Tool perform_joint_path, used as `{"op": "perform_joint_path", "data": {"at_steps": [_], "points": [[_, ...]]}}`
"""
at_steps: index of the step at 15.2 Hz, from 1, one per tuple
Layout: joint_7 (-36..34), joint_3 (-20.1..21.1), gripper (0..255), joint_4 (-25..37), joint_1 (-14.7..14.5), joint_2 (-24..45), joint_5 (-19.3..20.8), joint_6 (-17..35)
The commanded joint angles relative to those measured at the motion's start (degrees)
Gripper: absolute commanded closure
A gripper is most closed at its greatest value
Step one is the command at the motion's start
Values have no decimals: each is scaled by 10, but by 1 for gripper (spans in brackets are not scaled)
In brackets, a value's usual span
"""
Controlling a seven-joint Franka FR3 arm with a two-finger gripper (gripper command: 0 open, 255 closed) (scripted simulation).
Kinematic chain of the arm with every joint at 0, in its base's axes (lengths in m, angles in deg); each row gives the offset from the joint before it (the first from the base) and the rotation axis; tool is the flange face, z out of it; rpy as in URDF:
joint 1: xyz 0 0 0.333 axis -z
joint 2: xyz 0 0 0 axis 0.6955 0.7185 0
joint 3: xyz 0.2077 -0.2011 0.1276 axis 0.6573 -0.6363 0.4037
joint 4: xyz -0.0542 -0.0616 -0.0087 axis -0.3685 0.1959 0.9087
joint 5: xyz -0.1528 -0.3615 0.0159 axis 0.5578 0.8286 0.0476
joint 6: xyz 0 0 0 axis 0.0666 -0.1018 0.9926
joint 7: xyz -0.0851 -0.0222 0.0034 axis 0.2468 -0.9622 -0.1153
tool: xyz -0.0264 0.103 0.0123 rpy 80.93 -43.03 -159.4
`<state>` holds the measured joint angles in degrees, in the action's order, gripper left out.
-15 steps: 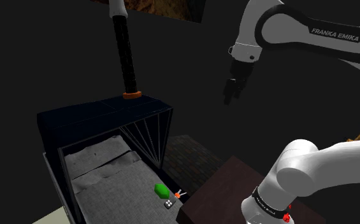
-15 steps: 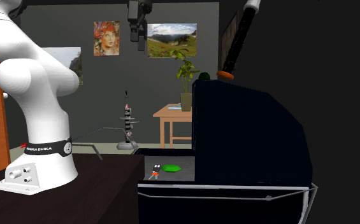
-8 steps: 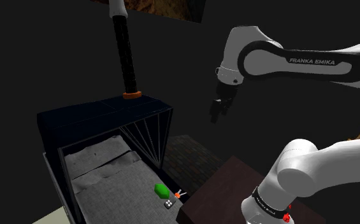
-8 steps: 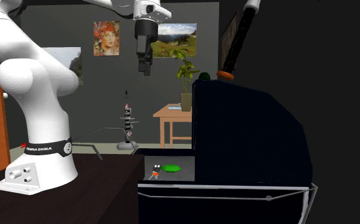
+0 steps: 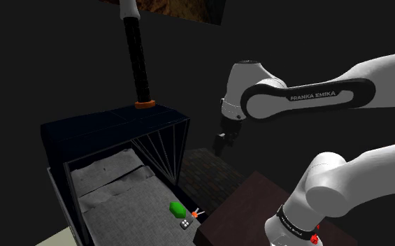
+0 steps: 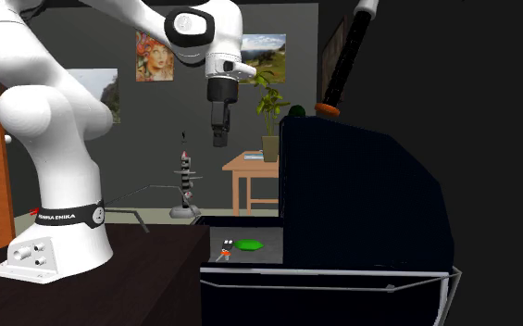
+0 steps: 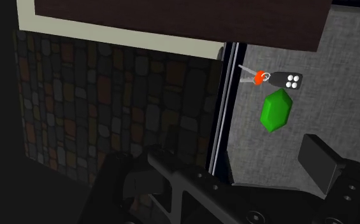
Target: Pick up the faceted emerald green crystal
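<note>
A crystal [image 5: 177, 207] lies on a rumpled cloth surface [image 5: 108, 199] inside a frame [image 5: 75, 210], close to the edge that faces the robot's stand [image 5: 248, 203]. A key fob [image 5: 187, 223] lies just beside the crystal, nearer the shoulder camera. Behind the cloth rises a boxy hood [image 5: 112, 129] with a pole [image 5: 138, 63] standing on top. Between frame and stand runs a strip of floor [image 5: 206, 168]; the gripper [image 5: 220, 145] hangs above that strip, well apart from the crystal, up and toward the shoulder view's right

The green crystal [image 7: 275, 111] lies on a grey surface [image 7: 341, 105], with what looks like a key fob [image 7: 283, 79] just beside it at twelve o'clock, beyond the gripper's [image 7: 236, 160] parted fingers.
</note>
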<state>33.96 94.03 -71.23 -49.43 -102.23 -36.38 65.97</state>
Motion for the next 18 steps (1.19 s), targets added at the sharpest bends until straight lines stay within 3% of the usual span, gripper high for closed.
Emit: {"op": "perform_joint_path", "data": {"at_steps": [1, 7, 11, 14, 18], "points": [[-12, 15, 0, -12, -5, 37, -8, 52], [-48, 56, 0, -33, -15, 153, -19, 194], [-83, 84, 0, -29, -14, 250, -4, 288], [-123, 101, 0, -15, -9, 330, 30, 354], [-205, 99, 0, 17, -17, 442, 119, 429]]}}
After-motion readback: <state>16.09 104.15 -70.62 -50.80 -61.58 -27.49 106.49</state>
